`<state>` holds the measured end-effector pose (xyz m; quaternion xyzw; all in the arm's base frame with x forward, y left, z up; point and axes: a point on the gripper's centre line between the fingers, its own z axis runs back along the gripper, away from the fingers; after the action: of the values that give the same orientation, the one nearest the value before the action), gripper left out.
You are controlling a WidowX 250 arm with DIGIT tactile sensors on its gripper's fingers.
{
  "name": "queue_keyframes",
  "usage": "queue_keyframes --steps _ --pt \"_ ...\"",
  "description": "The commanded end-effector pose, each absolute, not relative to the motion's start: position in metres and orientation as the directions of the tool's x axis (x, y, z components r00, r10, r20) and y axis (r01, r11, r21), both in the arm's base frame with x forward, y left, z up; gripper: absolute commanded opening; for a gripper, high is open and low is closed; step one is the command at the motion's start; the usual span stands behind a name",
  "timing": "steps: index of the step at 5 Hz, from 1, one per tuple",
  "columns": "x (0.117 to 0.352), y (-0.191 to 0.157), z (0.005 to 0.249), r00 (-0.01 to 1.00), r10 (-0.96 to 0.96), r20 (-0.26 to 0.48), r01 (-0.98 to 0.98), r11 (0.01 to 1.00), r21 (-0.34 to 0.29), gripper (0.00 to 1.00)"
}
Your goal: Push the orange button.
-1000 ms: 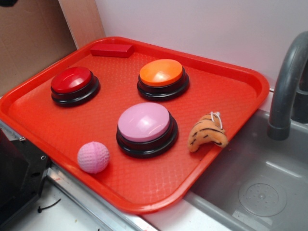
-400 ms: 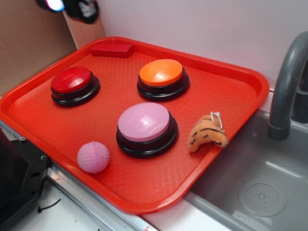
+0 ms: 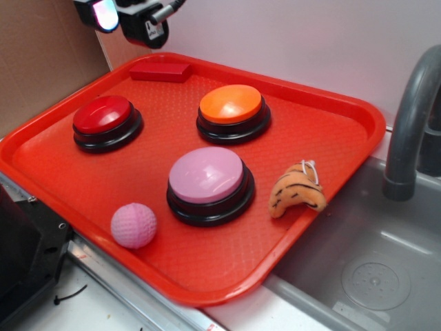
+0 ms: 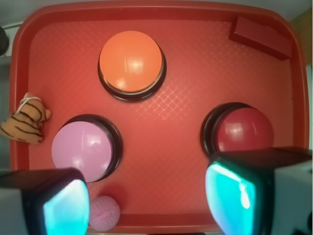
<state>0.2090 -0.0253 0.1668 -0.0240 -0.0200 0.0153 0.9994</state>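
In the exterior view, the gripper [image 3: 127,17] hangs at the top left, above the far left corner of the red tray [image 3: 344,121], touching nothing; from here its jaw spread cannot be told. The orange button [image 3: 231,104] sits on the tray's far side, clear of the gripper. Relative to the orange button, the red button [image 3: 103,115] lies well to the left, the pink button [image 3: 207,175] nearer the camera, the pink ball [image 3: 134,225] beyond that, and the striped plush toy [image 3: 297,190] at the tray's right edge. A red block [image 3: 160,71] rests near the tray's far rim.

In the wrist view, the two fingers [image 4: 63,205] stand wide apart with nothing between them. The orange button [image 4: 130,61] lies ahead, left of centre, untouched.
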Motion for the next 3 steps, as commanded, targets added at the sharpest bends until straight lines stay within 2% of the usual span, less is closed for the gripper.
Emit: queue_keyframes --steps 1,2,3 --pt "0.244 -0.039 0.16 0.985 -0.006 0.172 0.011 1.0 -0.029 1.0" --pt "0.264 -0.044 0.138 0.983 0.071 0.17 -0.071 0.997 -0.011 1.0" --pt "0.275 -0.04 0.121 0.966 0.126 0.226 -0.126 0.992 -0.017 1.0"
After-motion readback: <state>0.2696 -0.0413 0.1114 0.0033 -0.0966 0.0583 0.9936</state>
